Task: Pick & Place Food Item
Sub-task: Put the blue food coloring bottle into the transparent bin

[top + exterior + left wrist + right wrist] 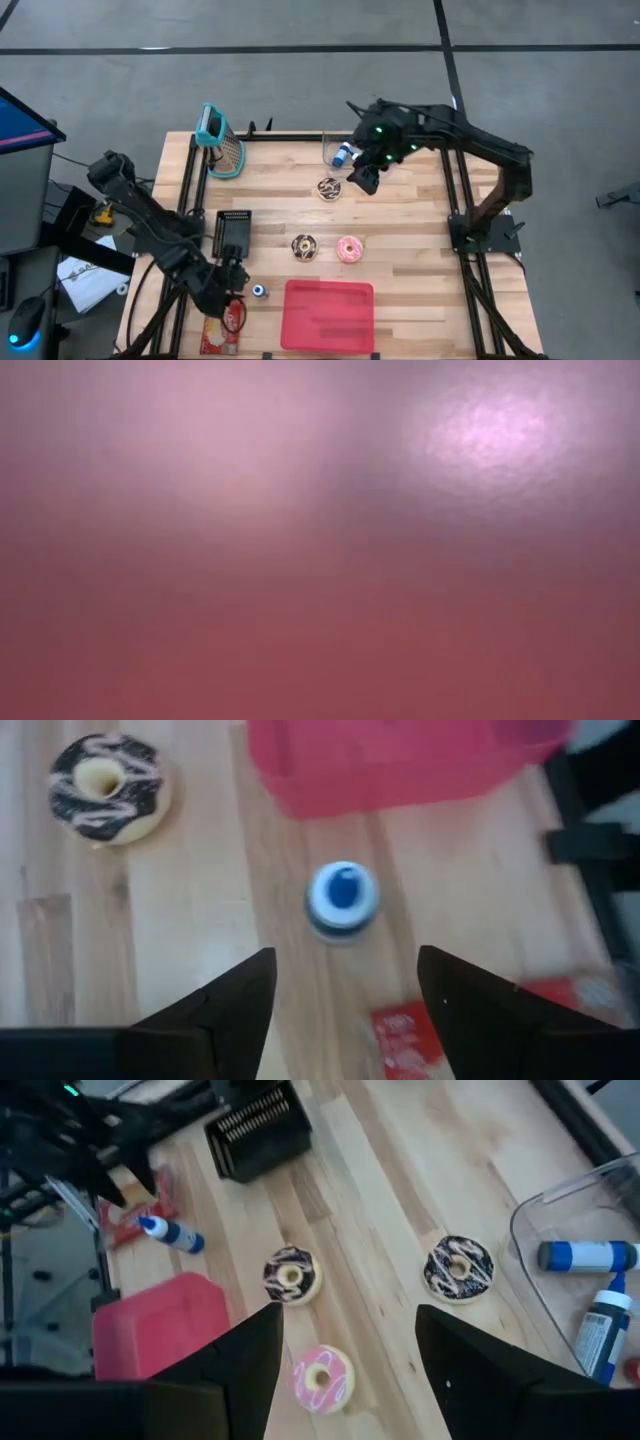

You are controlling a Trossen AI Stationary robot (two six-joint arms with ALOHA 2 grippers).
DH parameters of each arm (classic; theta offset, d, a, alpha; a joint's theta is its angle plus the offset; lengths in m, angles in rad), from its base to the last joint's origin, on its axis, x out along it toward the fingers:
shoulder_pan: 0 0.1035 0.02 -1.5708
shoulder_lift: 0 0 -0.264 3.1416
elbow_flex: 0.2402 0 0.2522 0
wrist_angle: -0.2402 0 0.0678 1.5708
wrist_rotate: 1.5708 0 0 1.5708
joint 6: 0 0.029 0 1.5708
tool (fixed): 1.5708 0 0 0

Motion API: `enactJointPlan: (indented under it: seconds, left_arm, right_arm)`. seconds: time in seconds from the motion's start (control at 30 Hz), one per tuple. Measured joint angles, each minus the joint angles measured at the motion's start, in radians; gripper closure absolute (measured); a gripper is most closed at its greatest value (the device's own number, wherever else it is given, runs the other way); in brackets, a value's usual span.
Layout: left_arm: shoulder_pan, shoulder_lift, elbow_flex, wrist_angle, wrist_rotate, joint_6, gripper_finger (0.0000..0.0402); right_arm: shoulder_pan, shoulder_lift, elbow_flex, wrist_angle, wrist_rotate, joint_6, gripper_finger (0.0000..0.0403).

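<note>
We see three doughnuts lying flat on the wooden worktop [400, 200]. One chocolate doughnut with pale drizzle [329, 188] sits toward the far side, near a clear container. A second chocolate doughnut with drizzle [304, 246] lies nearer the middle, and just beside it, apart, is a pink-iced doughnut [350, 249]. In front of these two lies a red tray [328, 315], flat on the worktop.

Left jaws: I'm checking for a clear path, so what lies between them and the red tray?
In the left wrist view, a small blue-and-white bottle stands between them and the red tray.
</note>
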Motion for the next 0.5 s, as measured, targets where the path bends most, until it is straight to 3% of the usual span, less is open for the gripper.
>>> enactJointPlan:
  seconds: [0.17,0.5]
  left_arm:
    - [0.026,0.027,-0.056,0.115,-0.024,-0.014,0.0156]
    - [0.029,0.017,-0.132,0.263,0.008,-0.023,0.0156]
  right_arm:
    - [0.076,-0.032,0.000,0.000,0.095,0.078,0.0182]
    - [0.155,-0.016,0.001,0.001,0.176,0.137,0.0182]
